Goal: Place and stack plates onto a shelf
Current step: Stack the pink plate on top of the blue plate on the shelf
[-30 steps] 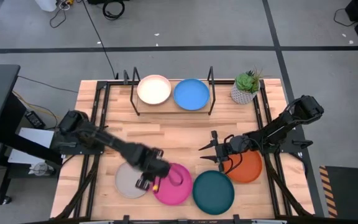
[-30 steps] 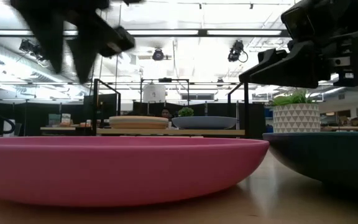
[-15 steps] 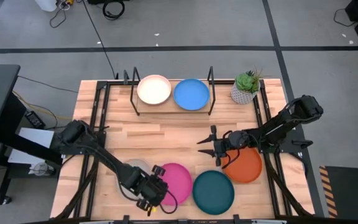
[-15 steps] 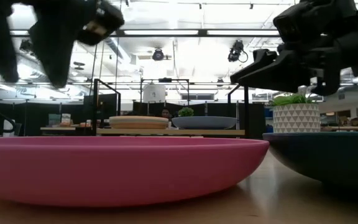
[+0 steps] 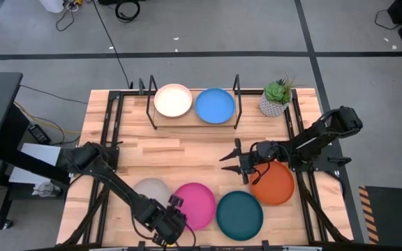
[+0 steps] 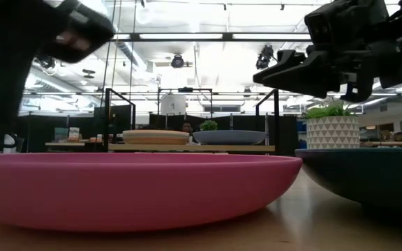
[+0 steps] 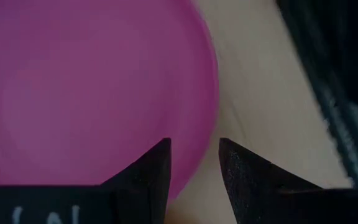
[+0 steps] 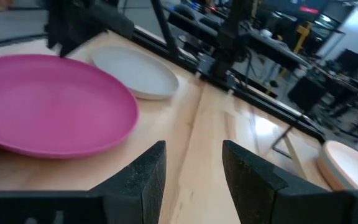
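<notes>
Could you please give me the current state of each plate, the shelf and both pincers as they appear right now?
Peach plate: on the shelf board.
Blue plate: on the shelf, beside the peach one.
Shelf: holds two plates, unstacked.
Grey plate: flat on the table.
Magenta plate: flat on the table.
Dark teal plate: flat on the table.
Orange plate: flat on the table.
Left pincer: open, at the magenta plate's rim.
Right pincer: open, empty.

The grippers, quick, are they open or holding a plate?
Left gripper: open, empty, its fingers straddling the magenta plate rim.
Right gripper: open, empty, above the bare table beside the orange plate.
</notes>
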You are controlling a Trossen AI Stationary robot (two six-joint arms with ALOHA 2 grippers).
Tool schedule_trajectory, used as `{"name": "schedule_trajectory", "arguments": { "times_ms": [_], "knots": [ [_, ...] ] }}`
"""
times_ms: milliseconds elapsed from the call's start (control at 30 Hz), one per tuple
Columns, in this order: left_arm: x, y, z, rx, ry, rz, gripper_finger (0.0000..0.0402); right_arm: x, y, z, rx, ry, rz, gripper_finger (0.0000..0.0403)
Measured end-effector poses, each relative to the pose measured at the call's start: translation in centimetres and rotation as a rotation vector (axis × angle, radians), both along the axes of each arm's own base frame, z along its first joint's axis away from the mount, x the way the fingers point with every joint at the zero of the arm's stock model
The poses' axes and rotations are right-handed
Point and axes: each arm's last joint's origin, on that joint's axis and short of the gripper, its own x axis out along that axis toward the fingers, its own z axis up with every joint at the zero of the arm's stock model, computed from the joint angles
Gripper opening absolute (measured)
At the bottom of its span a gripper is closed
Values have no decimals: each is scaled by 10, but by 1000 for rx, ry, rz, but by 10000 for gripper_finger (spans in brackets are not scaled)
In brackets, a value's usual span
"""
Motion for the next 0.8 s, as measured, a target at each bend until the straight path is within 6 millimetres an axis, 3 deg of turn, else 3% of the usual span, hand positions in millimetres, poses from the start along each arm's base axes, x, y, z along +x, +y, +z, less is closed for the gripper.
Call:
{"name": "schedule_trajectory", "arguments": {
  "times_ms": [200, 400, 667, 800],
  "knots": [
    [-3, -8, -21, 89, 16, -51, 142, 0, 1, 2, -10, -24, 44, 164],
    [-2, -4, -23, 146, -12, -12, 132, 0, 1, 2, -14, -27, 47, 164],
    [-2, 1, -15, 147, -17, 14, 18, 0, 1, 3, -16, -36, 42, 164],
    [0, 11, 0, 145, -58, 99, 16, 0, 5, 9, -17, -98, -23, 164]
  ]
}}
